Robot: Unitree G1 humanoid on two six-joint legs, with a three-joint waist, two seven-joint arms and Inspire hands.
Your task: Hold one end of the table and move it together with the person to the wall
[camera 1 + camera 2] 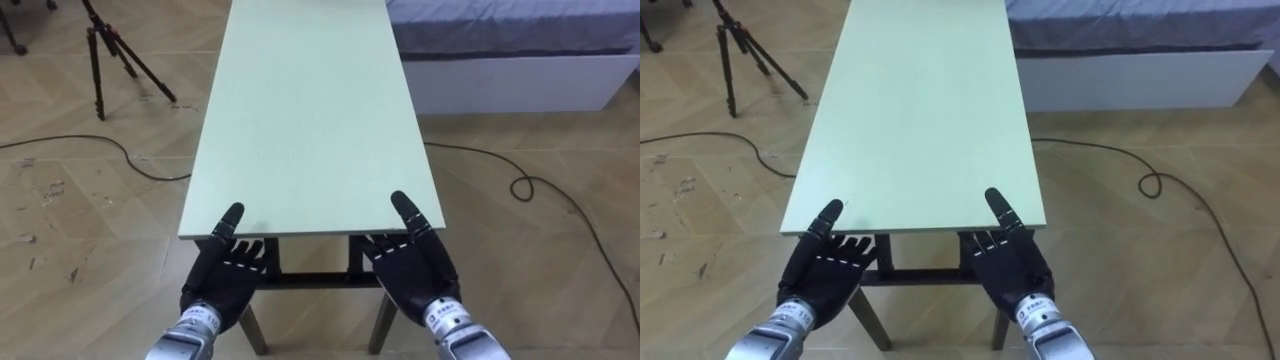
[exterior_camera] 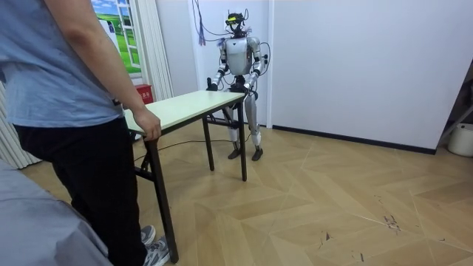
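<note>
Wooden floor (image 1: 80, 200) with a zigzag pattern covers this room, and a long pale green surface (image 1: 300, 120) stands on it. That surface is the thing to be moved. In the eye views it runs from the bottom middle up to the top edge.

The robot stands at one short end, near a white wall (image 2: 355, 59) in the upper middle of the room view. A person (image 2: 66, 81) stands at the other short end, at the left of the room view. The person's hand (image 2: 151, 127) lies over a corner of the top.

The left hand (image 1: 222, 275) is at the lower left of the eye view and the right hand (image 1: 415, 265) is at the lower right. Both touch the near edge and are partly tucked below the top. I cannot tell if they grip it or just rest there.

What could go wrong? If one side lifts or walks sooner than the other, the surface may tilt or twist and slip away. If the hold is loose, the robot's end could drop. A bed (image 1: 500, 60) sits close by at the upper right, and a black tripod (image 1: 100, 60) stands at the upper left. A swing to either side could bump one of them.

The top is bare and smooth. Dark legs (image 2: 243, 148) hold it up, and they all look to be on the floor, so I think the lift has not begun.
</note>
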